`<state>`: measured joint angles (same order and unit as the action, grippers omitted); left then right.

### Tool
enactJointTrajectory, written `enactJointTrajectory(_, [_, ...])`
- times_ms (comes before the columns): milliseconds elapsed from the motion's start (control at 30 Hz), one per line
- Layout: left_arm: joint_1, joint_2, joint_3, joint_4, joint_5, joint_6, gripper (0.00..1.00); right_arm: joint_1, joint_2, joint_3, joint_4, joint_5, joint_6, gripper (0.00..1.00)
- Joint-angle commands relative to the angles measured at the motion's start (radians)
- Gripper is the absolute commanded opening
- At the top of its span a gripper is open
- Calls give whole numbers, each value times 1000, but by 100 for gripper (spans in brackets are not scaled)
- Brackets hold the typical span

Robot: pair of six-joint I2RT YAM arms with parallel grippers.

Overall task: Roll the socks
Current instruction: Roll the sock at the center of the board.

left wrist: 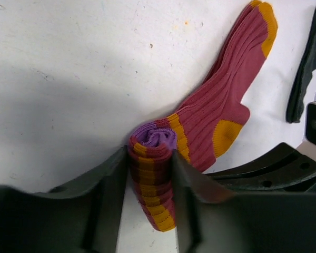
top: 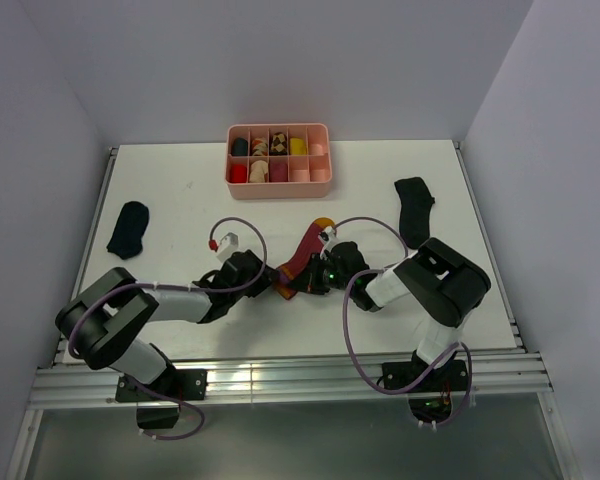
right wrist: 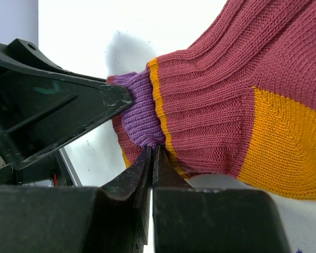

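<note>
The striped sock (top: 302,258) lies mid-table, maroon with orange-yellow heel and toe. Its cuff end is rolled into a tight coil with purple showing inside (left wrist: 150,168); the foot (left wrist: 221,100) lies flat beyond. My left gripper (left wrist: 151,158) is shut on the coil, one finger on each side. My right gripper (right wrist: 151,152) is shut, its tips pinching the fabric where the purple coil (right wrist: 139,113) meets the flat leg (right wrist: 216,121). Both grippers meet at the sock in the top view, left (top: 268,282) and right (top: 308,280). One black sock (top: 128,228) lies far left, another (top: 414,208) at right.
A pink divided tray (top: 320,178) with small items stands at the back centre. The right black sock also shows at the edge of the left wrist view (left wrist: 305,68). The left gripper's finger (right wrist: 68,116) sits close beside my right gripper. Walls enclose the table on three sides.
</note>
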<state>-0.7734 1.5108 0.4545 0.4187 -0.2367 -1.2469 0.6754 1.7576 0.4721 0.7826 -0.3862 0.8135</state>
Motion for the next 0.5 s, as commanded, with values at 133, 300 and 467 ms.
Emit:
enactJointTrajectory(133, [0,58,58,-72,22,92,23,3,2,-38,-206,81,-112,0])
enactJointTrajectory(300, [-6,46,122,-245,-10,116,0,15,-95,-56,-232,144,-163,9])
enactJointTrajectory(467, [-7,52,274,-506,-50,138,0,82,-283,-50,-344,315,-263,40])
